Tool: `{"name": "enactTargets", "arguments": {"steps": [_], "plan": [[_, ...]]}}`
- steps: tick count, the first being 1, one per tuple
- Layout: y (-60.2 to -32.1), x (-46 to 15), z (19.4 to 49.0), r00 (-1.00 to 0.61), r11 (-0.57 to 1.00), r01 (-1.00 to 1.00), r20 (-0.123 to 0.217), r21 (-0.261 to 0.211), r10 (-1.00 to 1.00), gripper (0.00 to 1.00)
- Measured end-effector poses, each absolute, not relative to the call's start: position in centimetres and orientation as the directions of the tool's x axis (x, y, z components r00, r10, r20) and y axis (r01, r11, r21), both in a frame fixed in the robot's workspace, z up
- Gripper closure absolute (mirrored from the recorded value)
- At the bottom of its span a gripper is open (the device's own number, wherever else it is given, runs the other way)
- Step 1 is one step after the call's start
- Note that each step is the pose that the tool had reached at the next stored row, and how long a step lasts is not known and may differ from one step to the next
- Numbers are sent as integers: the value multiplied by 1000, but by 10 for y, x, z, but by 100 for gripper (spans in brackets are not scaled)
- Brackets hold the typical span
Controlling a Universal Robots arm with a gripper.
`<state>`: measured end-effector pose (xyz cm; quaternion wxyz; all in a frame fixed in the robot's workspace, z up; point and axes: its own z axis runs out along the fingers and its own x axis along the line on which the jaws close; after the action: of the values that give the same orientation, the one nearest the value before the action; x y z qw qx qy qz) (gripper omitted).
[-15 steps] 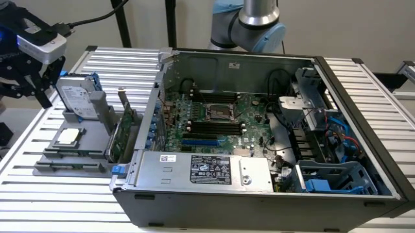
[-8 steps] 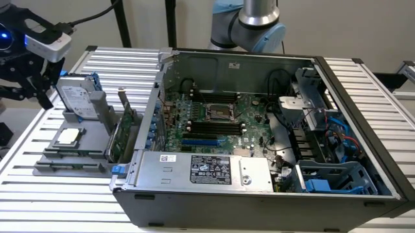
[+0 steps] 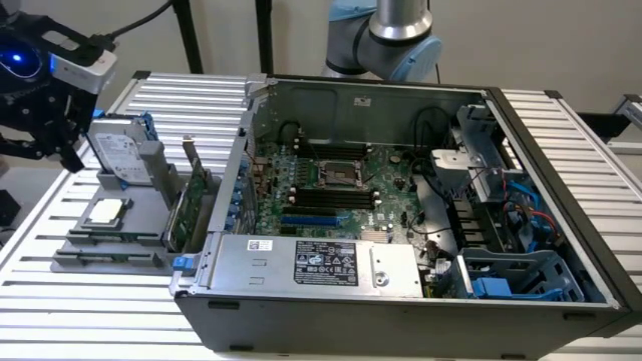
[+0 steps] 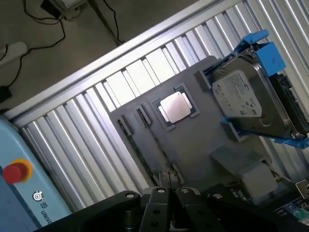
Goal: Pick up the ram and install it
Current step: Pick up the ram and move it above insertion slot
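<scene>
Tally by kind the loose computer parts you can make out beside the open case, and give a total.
Hard drive: 1
Processor chip: 1
Expansion card: 1
RAM sticks: 2
Total: 5

A grey holder tray [image 3: 110,241] [image 4: 193,140] lies on the slatted desk [image 3: 561,128] [image 4: 96,145] under the pincer [image 4: 171,191] [image 3: 56,147]. A square silver processor [image 3: 107,212] [image 4: 176,106] sits flat in a recess of the tray, near the pincer. A silver hard drive [image 3: 120,154] [image 4: 246,94] in blue rails stands upright in the tray, just beside the pincer. Farther from it, a green expansion card [image 3: 191,203] stands on edge at the tray's far side. Beyond the card, well apart from the pincer, an open computer case [image 3: 401,316] shows its motherboard [image 3: 341,188] and a grey power supply [image 3: 321,263].
</scene>
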<state>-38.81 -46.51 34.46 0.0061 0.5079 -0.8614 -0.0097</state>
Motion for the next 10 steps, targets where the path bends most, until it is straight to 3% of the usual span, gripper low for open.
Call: {"name": "enactTargets", "arguments": {"steps": [10], "plan": [[-465,-388,339,-318,318,-948,1,23,-948,100]]}}
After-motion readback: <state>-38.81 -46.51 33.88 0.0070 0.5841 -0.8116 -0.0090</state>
